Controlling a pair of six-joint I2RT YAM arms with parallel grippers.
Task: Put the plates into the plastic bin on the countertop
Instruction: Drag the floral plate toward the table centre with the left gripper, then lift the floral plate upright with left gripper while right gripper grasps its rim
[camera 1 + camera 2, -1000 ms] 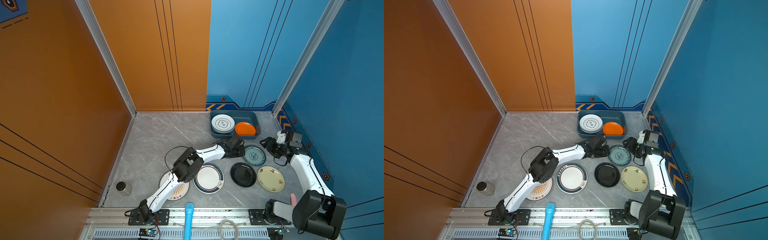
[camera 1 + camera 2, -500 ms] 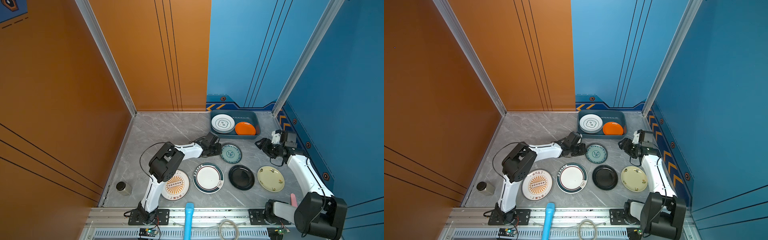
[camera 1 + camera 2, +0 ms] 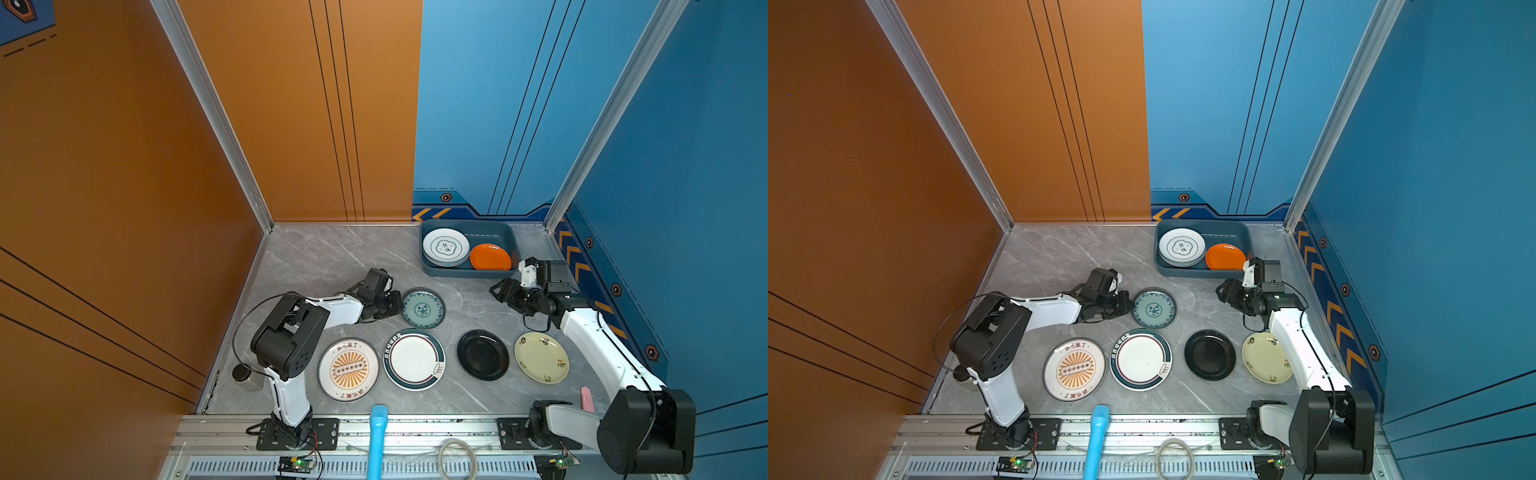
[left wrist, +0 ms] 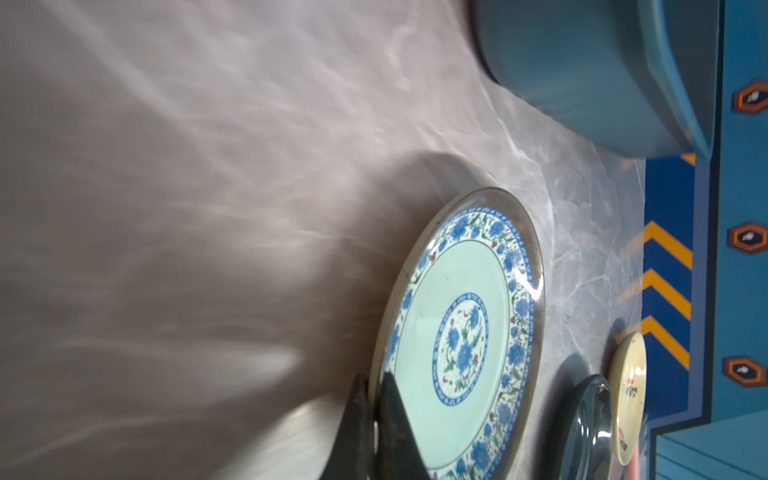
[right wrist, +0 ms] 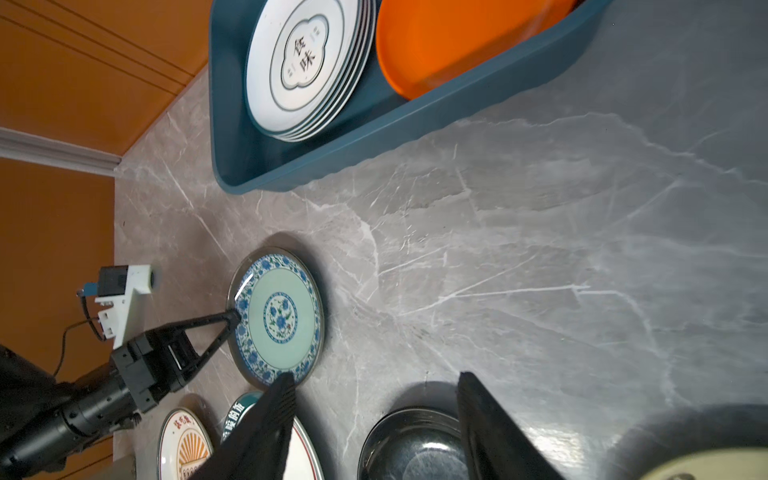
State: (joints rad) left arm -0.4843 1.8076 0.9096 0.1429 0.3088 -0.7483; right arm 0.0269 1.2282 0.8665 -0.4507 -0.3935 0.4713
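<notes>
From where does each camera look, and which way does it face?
Top views: high over the near aluminium rail, looking down on the grey marble-look countertop; the white left arm and white right arm show whole.
Left wrist: low on the left arm, facing along the shut left pincer, which pinches the rim of the round teal flower-patterned plate.
Right wrist: on the right arm, looking down past the open right pincer towards the dark teal plastic bin.
Shared: both wrist views show that plate and the bin.

Top white plate (image 5: 305, 62) in the plastic bin (image 5: 332, 166) reads 食味 inside a cloud outline. Sunburst plate (image 3: 348, 369) and teal-rimmed plate (image 3: 414, 359) carry rim characters, too small to read.
</notes>
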